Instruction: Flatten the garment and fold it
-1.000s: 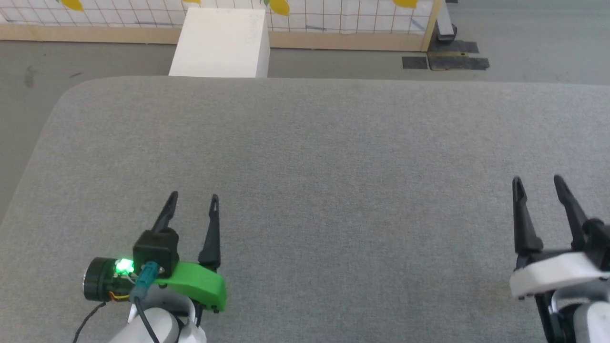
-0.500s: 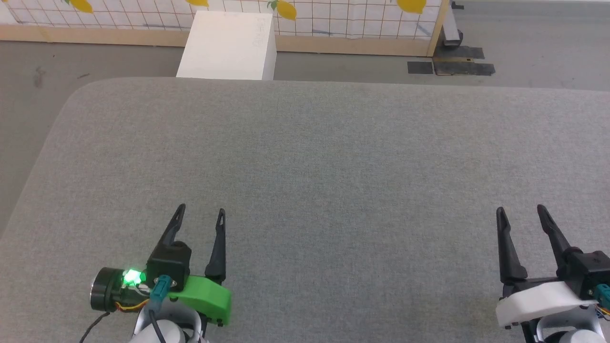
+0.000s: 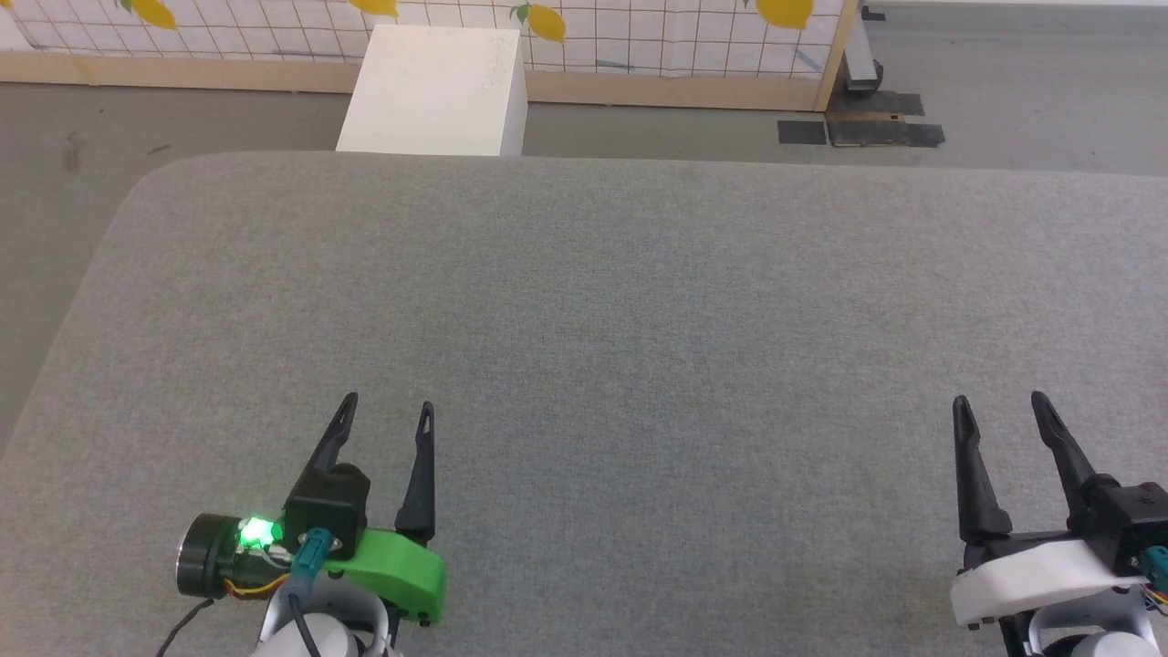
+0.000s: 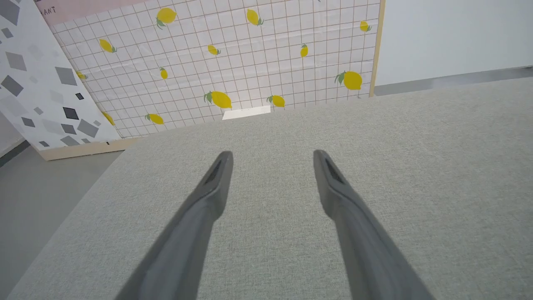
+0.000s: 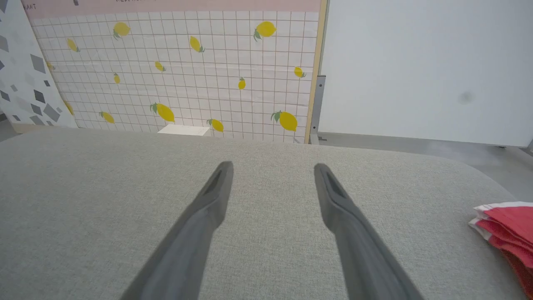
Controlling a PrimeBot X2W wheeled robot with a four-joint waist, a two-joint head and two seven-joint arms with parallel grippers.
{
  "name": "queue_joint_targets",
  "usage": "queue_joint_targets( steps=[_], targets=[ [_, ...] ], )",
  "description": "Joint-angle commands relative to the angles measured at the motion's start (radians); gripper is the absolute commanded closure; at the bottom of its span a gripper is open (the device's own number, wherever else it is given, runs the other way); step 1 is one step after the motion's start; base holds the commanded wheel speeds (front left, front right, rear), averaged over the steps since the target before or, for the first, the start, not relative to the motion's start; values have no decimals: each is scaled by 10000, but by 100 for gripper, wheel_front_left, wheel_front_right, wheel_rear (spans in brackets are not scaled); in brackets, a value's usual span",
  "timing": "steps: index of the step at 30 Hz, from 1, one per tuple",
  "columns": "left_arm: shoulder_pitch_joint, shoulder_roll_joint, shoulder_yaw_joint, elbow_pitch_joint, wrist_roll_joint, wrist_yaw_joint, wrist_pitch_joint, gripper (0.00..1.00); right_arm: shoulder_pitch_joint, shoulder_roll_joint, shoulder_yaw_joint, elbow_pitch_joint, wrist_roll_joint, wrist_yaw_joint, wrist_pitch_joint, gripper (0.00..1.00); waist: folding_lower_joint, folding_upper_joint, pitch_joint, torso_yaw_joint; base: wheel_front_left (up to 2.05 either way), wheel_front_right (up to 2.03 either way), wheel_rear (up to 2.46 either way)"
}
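Close to the near edge of the grey tabletop [image 3: 584, 301], the left claw [image 3: 389, 404] stands at the left side. Its two dark fingers are spread apart and grasp nothing. The right claw [image 3: 997, 400] stands at the right side, also released, with only bare cloth between its fingers. Both point toward the far edge. In the right wrist view, the garment [image 5: 506, 227] lies on the tabletop by the right edge, beside the right claw but apart from it. It is red with a white border and lies in bunched layers. Past the far edge stands a white box [image 3: 433, 87] on the floor [image 3: 55, 182], and behind it a lemon-patterned panel [image 3: 639, 32].
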Motion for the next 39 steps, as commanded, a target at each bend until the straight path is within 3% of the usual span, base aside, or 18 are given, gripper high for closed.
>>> queue_joint_targets(
  steps=[1,4,5,39],
  targets=[
    [9,-50,51,16,-38,-56,-64,0,26,30,-25,-46,74,-13,-46,0,1,0,13,-2,0,0,0],
    [-10,-62,69,-46,-169,-259,-71,0,-24,31,-5,-55,121,-13,-42,0,1,0,63,-1,0,0,0],
    [1,-67,36,-52,-137,-260,0,100,-1,0,-3,-2,71,2,1,100,1,0,60,-2,0,0,0],
    [514,-1172,1726,-116,1154,-1330,605,100,-89,4,321,-28,-16,-2,423,100,1,0,-196,-101,0,0,0]
  ],
)
